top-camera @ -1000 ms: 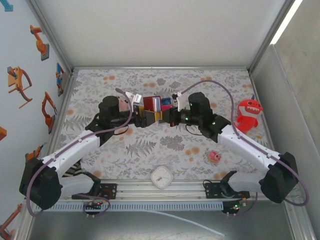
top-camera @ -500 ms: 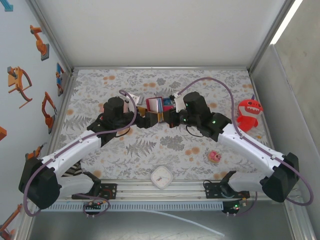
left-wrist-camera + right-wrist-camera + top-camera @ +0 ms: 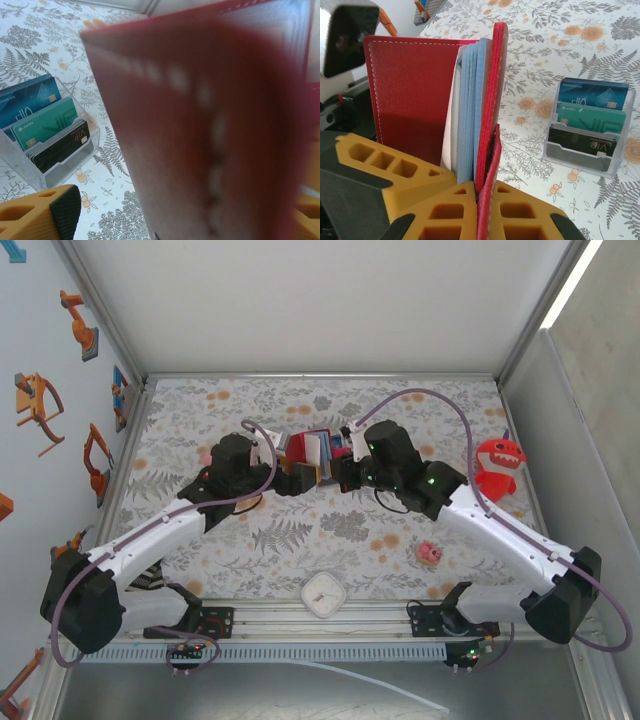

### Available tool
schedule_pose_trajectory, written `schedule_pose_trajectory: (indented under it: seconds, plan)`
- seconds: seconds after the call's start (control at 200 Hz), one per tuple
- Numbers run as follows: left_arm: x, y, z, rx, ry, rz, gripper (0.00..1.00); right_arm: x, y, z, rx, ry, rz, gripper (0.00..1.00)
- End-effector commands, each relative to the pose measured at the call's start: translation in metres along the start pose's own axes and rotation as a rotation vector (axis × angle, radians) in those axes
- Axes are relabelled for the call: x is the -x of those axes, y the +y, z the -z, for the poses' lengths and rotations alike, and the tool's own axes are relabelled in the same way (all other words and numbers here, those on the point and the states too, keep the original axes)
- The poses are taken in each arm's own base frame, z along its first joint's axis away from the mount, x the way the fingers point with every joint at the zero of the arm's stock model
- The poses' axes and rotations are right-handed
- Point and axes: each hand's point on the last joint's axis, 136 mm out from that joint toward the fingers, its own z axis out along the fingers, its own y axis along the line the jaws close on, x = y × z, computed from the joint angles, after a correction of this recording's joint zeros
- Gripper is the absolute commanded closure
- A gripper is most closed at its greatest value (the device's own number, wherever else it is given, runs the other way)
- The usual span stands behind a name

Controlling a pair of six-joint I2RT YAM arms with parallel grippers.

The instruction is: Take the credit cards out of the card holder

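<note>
Holder [image 3: 415, 95] held up open like a book, its cards not yet out.
Right end effector [image 3: 479, 187] pinches one red cover, keeping the blue pockets [image 3: 470, 115] edge-on and reachable. Left end effector [image 3: 187, 212] stands wide around the other cover, one pad clear of it, seemingly ready to steady it. Beyond, a clear box [image 3: 590, 132] sits on the counter [image 3: 560, 45].

Red card holder [image 3: 415, 95], blue-grey pockets [image 3: 470, 115], grey floral table [image 3: 330, 530]

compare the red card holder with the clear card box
The card holder is opaque red, held upright in the right gripper; the clear box sits on the table. The card holder shows blue layers edge-on; the clear box displays three cards face-out in tiers.
</note>
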Motion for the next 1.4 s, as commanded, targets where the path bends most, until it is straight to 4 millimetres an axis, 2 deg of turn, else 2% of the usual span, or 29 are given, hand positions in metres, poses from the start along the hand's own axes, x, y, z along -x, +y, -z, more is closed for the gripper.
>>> schedule_pose_trajectory:
  seconds: [0.0,0.19,0.321,0.646,0.891,0.982,1.307,1.392]
  plan:
    - [0.004,-0.009,-0.001,-0.035,-0.008,-0.010,0.16,0.012,-0.005,0.005,-0.060,-0.023,0.025,1.00]
    - [0.002,-0.007,0.000,-0.024,0.000,-0.009,0.17,0.012,-0.014,0.008,-0.118,-0.019,0.020,1.00]
    - [0.002,-0.009,-0.001,-0.039,-0.003,-0.008,0.17,0.014,-0.012,0.010,-0.115,-0.022,0.021,1.00]
    - [0.004,-0.014,-0.007,-0.073,-0.003,0.001,0.06,0.008,-0.019,0.007,-0.196,0.025,0.038,1.00]
    - [0.003,-0.013,-0.011,-0.075,-0.001,0.010,0.05,0.008,-0.020,0.001,-0.239,0.051,0.055,1.00]
    - [0.001,-0.010,-0.013,-0.065,0.010,0.013,0.14,0.008,-0.021,0.002,-0.245,0.048,0.054,1.00]
    - [-0.003,-0.006,-0.012,-0.039,0.022,0.011,0.63,0.010,-0.009,0.005,-0.159,0.001,0.036,1.00]
    - [-0.004,-0.004,-0.012,-0.032,0.027,0.013,0.71,0.011,0.000,0.004,-0.107,-0.010,0.033,1.00]
